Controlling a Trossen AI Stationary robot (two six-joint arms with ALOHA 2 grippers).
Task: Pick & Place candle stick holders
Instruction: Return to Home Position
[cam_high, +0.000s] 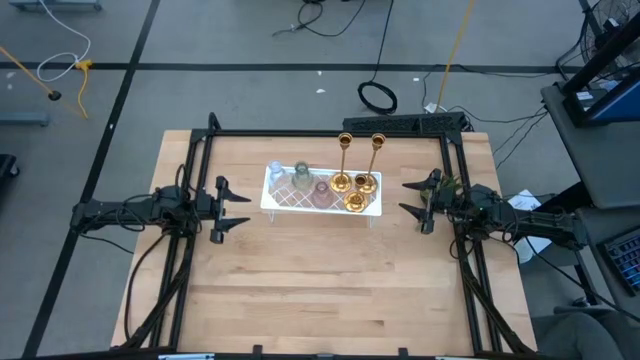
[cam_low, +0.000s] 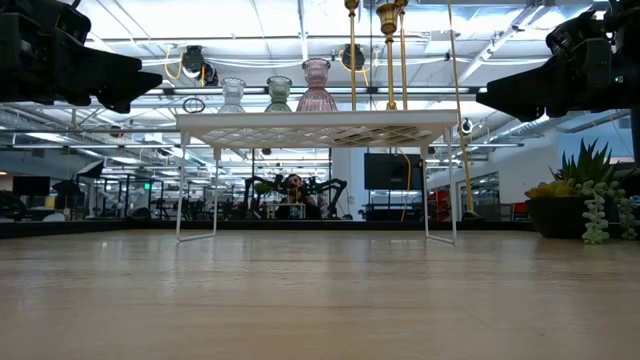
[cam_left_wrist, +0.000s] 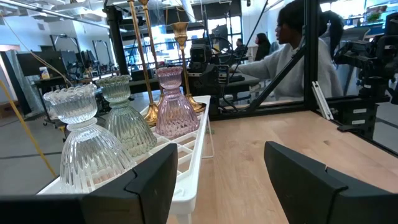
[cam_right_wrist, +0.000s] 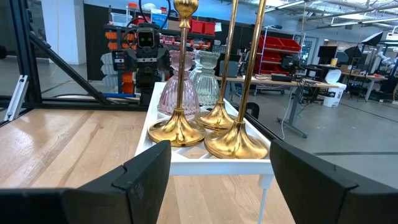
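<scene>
A white lattice tray (cam_high: 372, 210) on thin legs (cam_low: 180, 190) stands at the table's far middle. On it stand the candle stick holders: clear (cam_left_wrist: 87, 137), green (cam_left_wrist: 124, 115) and pink (cam_left_wrist: 174, 102) glass ones, two tall slim brass ones (cam_right_wrist: 176, 130) (cam_right_wrist: 236, 143) and a somewhat shorter slim brass one (cam_high: 355, 202). All rest on their round bases. My left gripper (cam_high: 240, 209) hovers level and open just left of the tray. My right gripper (cam_high: 405, 197) hovers level and open just right of it. Neither has anything between its fingers.
A black frame (cam_high: 330, 133) runs round the table's far and side edges. A small potted plant (cam_low: 585, 200) stands by the right arm. A person (cam_left_wrist: 292, 56) sits beyond the table. Bare wood (cam_high: 320, 290) lies between the tray and the near edge.
</scene>
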